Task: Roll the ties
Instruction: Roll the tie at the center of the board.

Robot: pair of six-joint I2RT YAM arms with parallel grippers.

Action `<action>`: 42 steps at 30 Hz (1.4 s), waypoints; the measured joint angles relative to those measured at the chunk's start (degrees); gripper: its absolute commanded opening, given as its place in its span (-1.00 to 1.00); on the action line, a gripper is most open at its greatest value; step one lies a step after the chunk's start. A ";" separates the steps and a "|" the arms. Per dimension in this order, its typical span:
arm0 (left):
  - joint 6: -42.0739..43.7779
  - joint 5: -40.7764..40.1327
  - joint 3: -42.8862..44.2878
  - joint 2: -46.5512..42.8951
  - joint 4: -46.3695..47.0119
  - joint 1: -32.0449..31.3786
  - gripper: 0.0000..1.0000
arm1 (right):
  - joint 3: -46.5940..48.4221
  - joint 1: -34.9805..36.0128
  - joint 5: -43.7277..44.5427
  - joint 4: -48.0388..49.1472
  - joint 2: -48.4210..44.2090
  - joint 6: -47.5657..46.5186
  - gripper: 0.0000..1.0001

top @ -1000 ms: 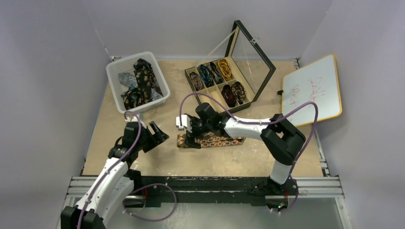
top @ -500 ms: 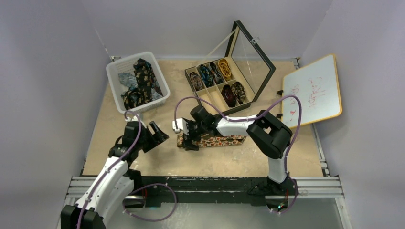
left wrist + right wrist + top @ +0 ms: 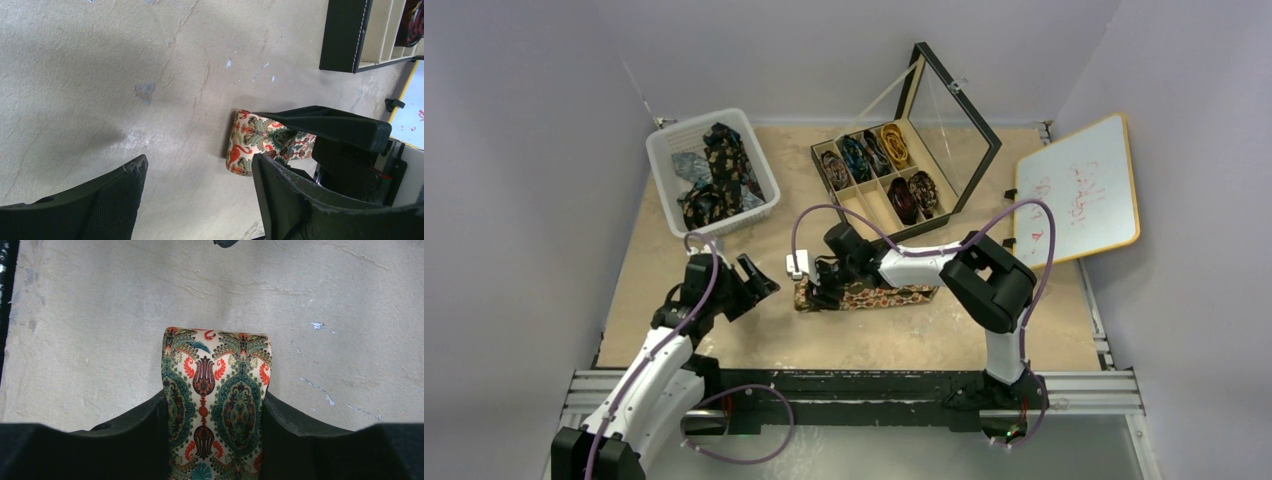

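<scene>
A tan-orange paisley tie (image 3: 879, 295) lies flat on the table, its folded end pointing left. My right gripper (image 3: 821, 290) sits over that end, and in the right wrist view its fingers (image 3: 150, 420) press against both long edges of the tie (image 3: 215, 385). My left gripper (image 3: 749, 280) hovers open just left of the tie end with only bare table between its fingers. In the left wrist view the gripper (image 3: 200, 162) shows the rolled-looking tie end (image 3: 247, 145) just beyond its right finger. More ties (image 3: 719, 165) lie loose in a basket, and several coiled ties (image 3: 879, 150) sit in a box.
A white plastic basket (image 3: 664, 160) stands at the back left. The black compartment box (image 3: 822, 152) with its glass lid raised stands at the back centre. A whiteboard (image 3: 1079, 190) leans at the right. The metal rail (image 3: 874, 385) runs along the near edge.
My right gripper has lowered slightly onto the tie and narrowed from wide open until its fingers touch the tie's edges. The left arm has not moved.
</scene>
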 measured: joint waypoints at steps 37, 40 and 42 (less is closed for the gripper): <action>-2.12 5.62 -2.69 -5.77 1.36 0.00 0.49 | -20.65 5.11 16.59 22.47 -31.65 32.68 0.98; -2.19 7.21 -4.07 -6.23 2.34 0.00 0.50 | -29.90 3.98 24.15 28.57 -40.28 47.56 0.98; -2.38 8.59 -5.05 -6.29 3.52 0.00 0.50 | -34.80 2.67 28.17 30.23 -44.74 57.02 0.97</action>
